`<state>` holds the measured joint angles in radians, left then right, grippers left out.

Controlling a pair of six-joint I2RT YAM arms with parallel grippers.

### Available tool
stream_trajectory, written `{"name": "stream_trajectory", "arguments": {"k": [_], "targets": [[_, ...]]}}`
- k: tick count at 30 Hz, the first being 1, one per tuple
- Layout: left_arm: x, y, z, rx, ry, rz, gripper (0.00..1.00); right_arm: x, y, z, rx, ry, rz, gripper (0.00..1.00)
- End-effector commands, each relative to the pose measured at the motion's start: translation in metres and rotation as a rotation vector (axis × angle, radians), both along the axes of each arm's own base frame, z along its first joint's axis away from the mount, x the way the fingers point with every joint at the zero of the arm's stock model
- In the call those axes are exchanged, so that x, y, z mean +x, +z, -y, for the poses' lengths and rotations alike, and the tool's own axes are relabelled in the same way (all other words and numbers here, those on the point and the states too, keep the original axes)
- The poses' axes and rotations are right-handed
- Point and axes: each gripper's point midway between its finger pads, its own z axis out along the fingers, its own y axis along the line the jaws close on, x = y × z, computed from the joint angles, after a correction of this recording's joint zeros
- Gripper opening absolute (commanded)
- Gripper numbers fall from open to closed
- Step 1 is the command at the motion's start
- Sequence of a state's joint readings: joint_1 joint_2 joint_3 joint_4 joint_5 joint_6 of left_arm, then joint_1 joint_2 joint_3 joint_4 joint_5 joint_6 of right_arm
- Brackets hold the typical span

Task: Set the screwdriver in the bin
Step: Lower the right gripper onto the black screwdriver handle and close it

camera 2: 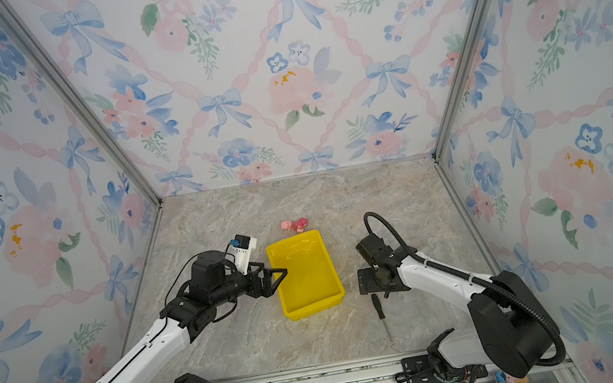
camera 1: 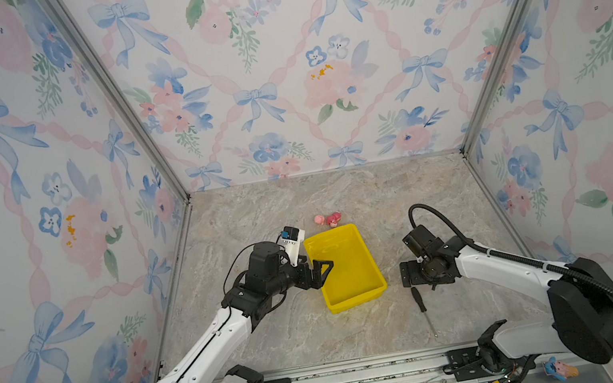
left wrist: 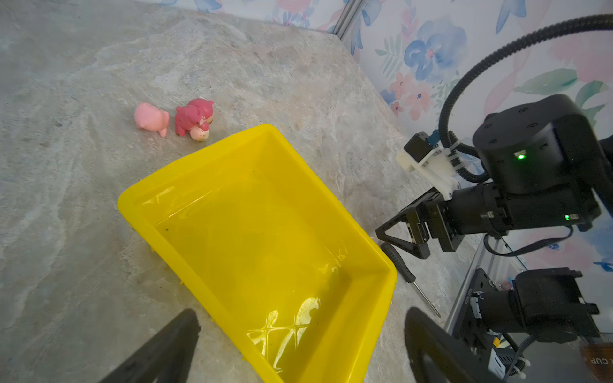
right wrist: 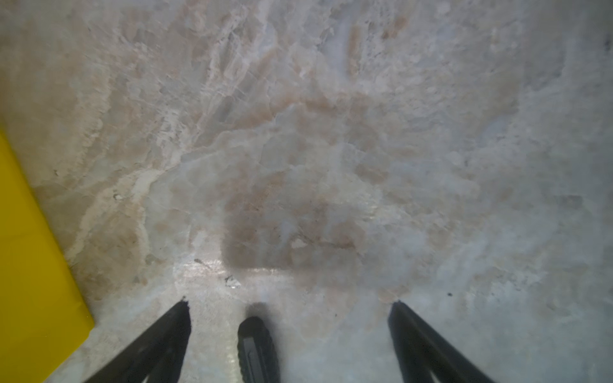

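Closest to me runs the front rail (camera 1: 348, 377), where both arms are bolted. Off to the left, the left gripper (camera 1: 323, 274) hangs over the left wall of the bin (camera 1: 357, 301), spread wide and holding nothing. Right of the bin and clear of it, the screwdriver (camera 1: 423, 310) lies flat on the table (camera 1: 300, 341). Its long axis runs front to back, black handle away from me, tip toward the rail. Over the handle's far end stands the right gripper (right wrist: 290, 303), jaws wide and empty; it is plainly the nearer arm. Its wrist view shows only the handle's butt between the fingers (right wrist: 175, 331), a little off-centre, lying so they would close across it. Both top views show the whole shaft. I'd guess the gripper must shift toward me along the handle before closing.
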<state>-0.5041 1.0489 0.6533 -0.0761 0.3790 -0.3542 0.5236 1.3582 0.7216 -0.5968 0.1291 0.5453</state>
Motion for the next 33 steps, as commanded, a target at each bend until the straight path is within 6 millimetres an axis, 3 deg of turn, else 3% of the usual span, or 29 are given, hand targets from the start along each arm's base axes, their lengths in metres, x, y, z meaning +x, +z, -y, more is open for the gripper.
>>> {"name": "stream_trajectory", "arguments": {"k": [1, 7, 13, 22, 33], "targets": [[-0.003, -0.006, 0.004, 0.042, -0.025, 0.014, 0.98, -0.01, -0.012, -0.005, -0.005, 0.014, -0.039, 0.92], [-0.007, -0.014, 0.007, 0.073, -0.035, 0.018, 0.98, -0.016, -0.017, -0.011, -0.013, 0.032, -0.053, 0.82], [-0.008, -0.023, 0.006, 0.106, -0.034, 0.019, 0.97, -0.026, -0.021, -0.012, -0.021, 0.033, -0.06, 0.65], [0.001, -0.016, -0.004, 0.158, 0.018, 0.095, 0.98, -0.036, -0.02, -0.011, -0.023, 0.013, -0.056, 0.53], [-0.001, -0.019, -0.009, 0.17, 0.029, 0.105, 0.98, -0.04, -0.024, -0.012, -0.061, 0.026, -0.063, 0.29]]}}
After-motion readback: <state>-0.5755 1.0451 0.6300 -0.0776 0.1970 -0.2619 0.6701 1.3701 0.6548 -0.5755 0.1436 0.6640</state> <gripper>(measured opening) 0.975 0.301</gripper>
